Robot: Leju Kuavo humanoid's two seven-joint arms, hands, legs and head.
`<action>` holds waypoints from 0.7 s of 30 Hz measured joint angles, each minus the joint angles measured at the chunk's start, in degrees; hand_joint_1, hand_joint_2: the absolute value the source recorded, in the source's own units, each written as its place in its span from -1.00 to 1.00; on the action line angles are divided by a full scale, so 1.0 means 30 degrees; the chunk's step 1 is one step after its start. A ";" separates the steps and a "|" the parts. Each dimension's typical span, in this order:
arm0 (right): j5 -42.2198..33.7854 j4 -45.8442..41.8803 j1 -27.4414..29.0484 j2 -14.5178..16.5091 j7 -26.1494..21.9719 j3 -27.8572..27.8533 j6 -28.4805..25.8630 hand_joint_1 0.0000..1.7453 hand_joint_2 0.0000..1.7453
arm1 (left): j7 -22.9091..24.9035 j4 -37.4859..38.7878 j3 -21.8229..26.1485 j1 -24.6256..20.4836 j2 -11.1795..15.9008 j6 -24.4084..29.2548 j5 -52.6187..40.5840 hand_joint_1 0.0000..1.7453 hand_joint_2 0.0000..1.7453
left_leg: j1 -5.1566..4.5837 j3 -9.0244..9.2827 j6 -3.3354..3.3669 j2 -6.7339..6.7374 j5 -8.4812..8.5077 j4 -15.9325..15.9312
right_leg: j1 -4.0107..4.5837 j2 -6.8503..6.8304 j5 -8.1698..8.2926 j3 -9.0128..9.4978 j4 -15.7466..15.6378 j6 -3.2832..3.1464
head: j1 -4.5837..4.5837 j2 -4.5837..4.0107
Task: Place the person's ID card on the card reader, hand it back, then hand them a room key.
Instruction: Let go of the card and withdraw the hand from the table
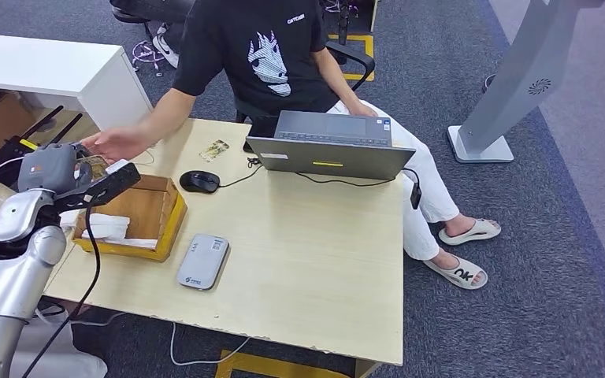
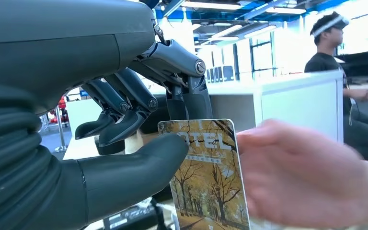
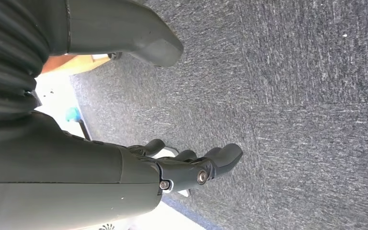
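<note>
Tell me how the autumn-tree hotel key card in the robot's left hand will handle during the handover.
The thin, flat autumn-tree hotel key card probably stays stiff: it stands unbent. Likely light, pinched by only the left hand's thumb and a finger. Its printed face looks smooth, so it may slip as the person's hand takes it.

The head view looks down from high onto the counter (image 1: 307, 260). The left wrist view sits close behind the left hand (image 2: 124, 124), facing level across the room; both show the key card (image 2: 208, 177). The right wrist view faces carpet (image 3: 292, 96).
</note>
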 joint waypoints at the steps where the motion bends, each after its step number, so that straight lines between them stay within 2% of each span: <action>1: 0.0011 0.0002 -0.0001 -0.0002 0.0025 0.0004 -0.0002 -1.00 1.00 | 0.0002 0.0056 0.0049 -0.0127 -0.0038 -0.0004 -0.0053 1.00 1.00 | -0.0001 0.0001 0.0000 0.0002 -0.0001 0.0000 | 0.0000 0.0001 0.0000 -0.0001 0.0000 0.0000 | 0.0000 0.0000; 13: 0.0137 0.0002 0.0002 -0.0033 0.0053 0.0157 -0.0049 -1.00 1.00 | 0.0078 0.0648 0.0379 -0.1001 -0.0636 0.0118 -0.0845 0.98 1.00 | 0.0000 0.0003 -0.0001 0.0004 0.0002 0.0000 | -0.0001 0.0002 0.0001 -0.0004 0.0001 -0.0001 | 0.0000 -0.0002; 21: 0.0175 0.0007 0.0002 -0.0040 0.0067 0.0182 -0.0071 -1.00 1.00 | -0.0115 0.0663 0.0677 -0.0982 -0.1368 0.0470 -0.0639 1.00 1.00 | -0.0002 0.0000 -0.0001 0.0003 0.0002 0.0000 | -0.0001 0.0003 0.0001 -0.0004 0.0002 -0.0001 | 0.0000 0.0002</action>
